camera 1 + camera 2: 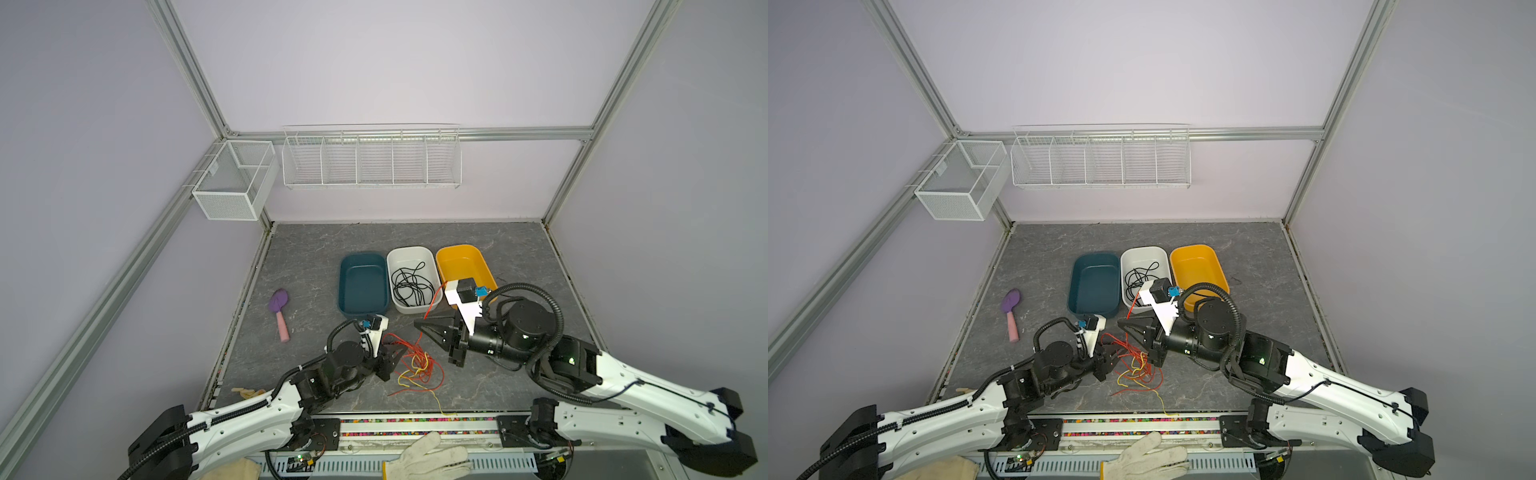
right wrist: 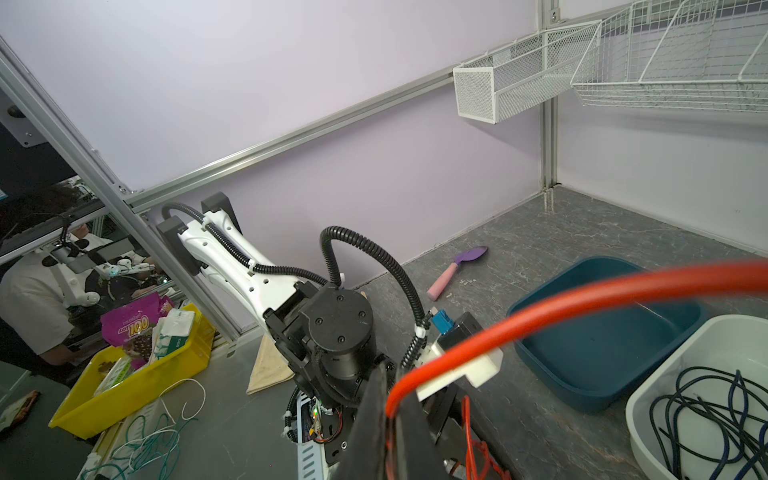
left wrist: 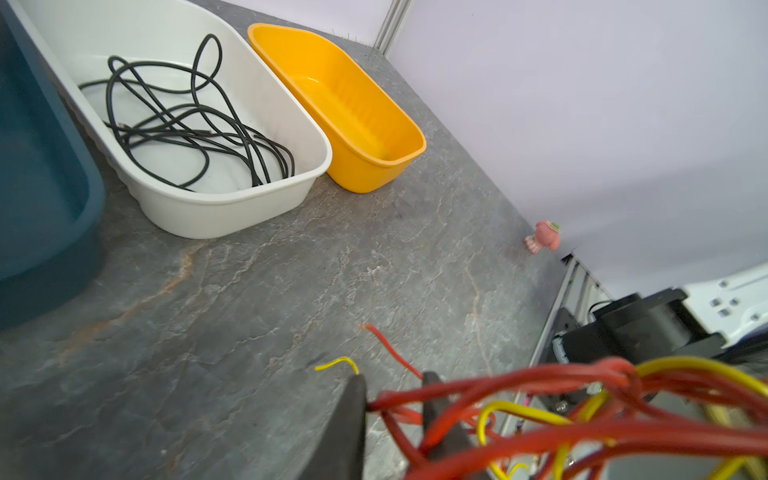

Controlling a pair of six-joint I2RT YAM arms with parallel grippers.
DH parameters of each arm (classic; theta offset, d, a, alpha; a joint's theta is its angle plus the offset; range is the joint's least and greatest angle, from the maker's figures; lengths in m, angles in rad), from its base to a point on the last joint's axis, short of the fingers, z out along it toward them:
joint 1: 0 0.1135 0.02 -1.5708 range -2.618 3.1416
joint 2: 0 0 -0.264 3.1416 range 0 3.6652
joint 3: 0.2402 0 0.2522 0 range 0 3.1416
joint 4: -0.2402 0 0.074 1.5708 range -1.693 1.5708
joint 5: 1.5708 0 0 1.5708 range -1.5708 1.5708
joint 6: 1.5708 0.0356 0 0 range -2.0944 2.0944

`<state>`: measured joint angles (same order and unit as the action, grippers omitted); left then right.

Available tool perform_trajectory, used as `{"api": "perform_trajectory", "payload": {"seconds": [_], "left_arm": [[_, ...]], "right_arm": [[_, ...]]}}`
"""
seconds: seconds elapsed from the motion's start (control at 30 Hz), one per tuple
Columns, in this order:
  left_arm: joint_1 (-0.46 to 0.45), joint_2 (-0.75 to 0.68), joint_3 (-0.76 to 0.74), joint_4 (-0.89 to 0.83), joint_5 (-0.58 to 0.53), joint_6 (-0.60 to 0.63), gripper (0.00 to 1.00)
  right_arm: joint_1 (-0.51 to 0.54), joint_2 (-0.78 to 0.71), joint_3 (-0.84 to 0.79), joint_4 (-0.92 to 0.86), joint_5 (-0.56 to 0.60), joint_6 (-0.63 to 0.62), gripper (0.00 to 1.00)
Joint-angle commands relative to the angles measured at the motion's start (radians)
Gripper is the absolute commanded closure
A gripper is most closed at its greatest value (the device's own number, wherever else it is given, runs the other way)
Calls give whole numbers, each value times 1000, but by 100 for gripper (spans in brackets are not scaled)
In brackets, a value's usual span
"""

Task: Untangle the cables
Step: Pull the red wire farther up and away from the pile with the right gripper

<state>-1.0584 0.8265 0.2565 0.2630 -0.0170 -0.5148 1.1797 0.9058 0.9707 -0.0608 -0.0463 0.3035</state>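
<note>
A tangle of red and pale yellow cables [image 1: 415, 368] [image 1: 1138, 368] lies on the grey table near its front edge. My left gripper [image 1: 395, 357] [image 3: 392, 380] is at the tangle's left side, its jaws closed on a few red strands [image 3: 415, 399] that cross between its fingers. My right gripper [image 1: 419, 324] [image 2: 390, 411] hovers high above and behind the tangle, shut on one red cable [image 1: 433, 300] [image 2: 582, 299] that arcs up out of its tips towards the white bin. Black cables [image 1: 411, 284] [image 3: 187, 129] lie coiled in the white bin [image 1: 390, 266].
A dark blue bin [image 1: 341, 286] and a yellow bin [image 1: 461, 251] flank the white bin. A purple scoop with a pink handle [image 1: 279, 311] lies at the left. A small pink figure [image 3: 542, 237] stands by the right wall. A white glove [image 1: 428, 457] rests beyond the front edge.
</note>
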Motion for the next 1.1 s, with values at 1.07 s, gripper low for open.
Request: {"api": "perform_trajectory", "payload": {"seconds": [1.07], "left_arm": [[5, 158, 3, -238, -128, -51, 100]], "right_arm": [[-47, -170, 337, -419, 548, -228, 93]]}}
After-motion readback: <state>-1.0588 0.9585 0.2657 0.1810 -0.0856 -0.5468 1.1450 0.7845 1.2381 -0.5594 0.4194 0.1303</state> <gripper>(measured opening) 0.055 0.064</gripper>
